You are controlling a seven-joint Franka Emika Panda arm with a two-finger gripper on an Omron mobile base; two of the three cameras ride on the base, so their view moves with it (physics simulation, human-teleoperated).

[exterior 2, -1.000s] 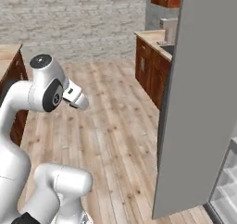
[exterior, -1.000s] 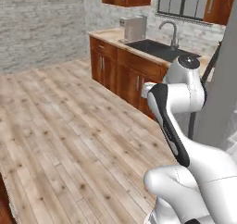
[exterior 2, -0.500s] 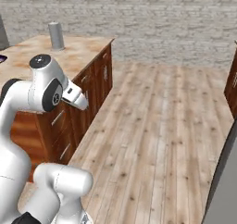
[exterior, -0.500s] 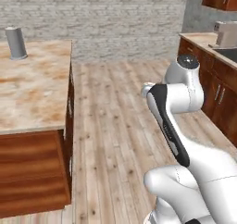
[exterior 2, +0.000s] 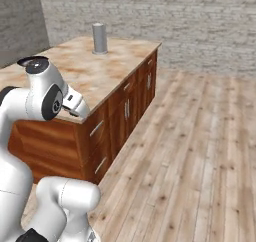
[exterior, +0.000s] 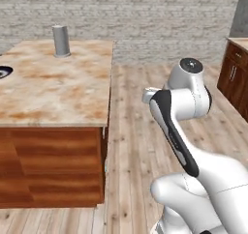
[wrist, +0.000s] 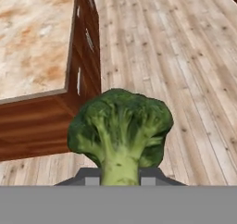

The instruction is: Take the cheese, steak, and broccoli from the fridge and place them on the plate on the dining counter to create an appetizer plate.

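My fingers are pinched tight on the pale, fibrous stalk of the broccoli (wrist: pixel 120 131), one floret, its bumpy dark green crown bulging out just beyond my fingertips. My gripper (wrist: pixel 120 179) shows as two small dark tips flanking the stalk at its base. Past the floret, well below and beyond my fingers, lie long pale wooden floor planks (wrist: pixel 185 70) with fine grain, and off to the left of my fingertips stands the dining counter (wrist: pixel 32 42), a flat slab of beige marble streaked with rusty-brown veins, set on a dark reddish wooden base whose side faces my fingers. From the base cameras I count two counters, the second at the right edge of the left base view, and on the dining counter one plain grey cylinder (exterior: pixel 61 41), upright, smooth and matte, near the far edge. At the extreme left edge of the left base view, one round dark plate (exterior: pixel 4 72) with a white ring peeks in, lying flat on the marble, well apart from my fingers. Drawer fronts with slim metal handles (exterior 2: pixel 125 108) line the long side of the wooden base. A rough grey stone wall (exterior 2: pixel 200 16) closes the far side of the room.
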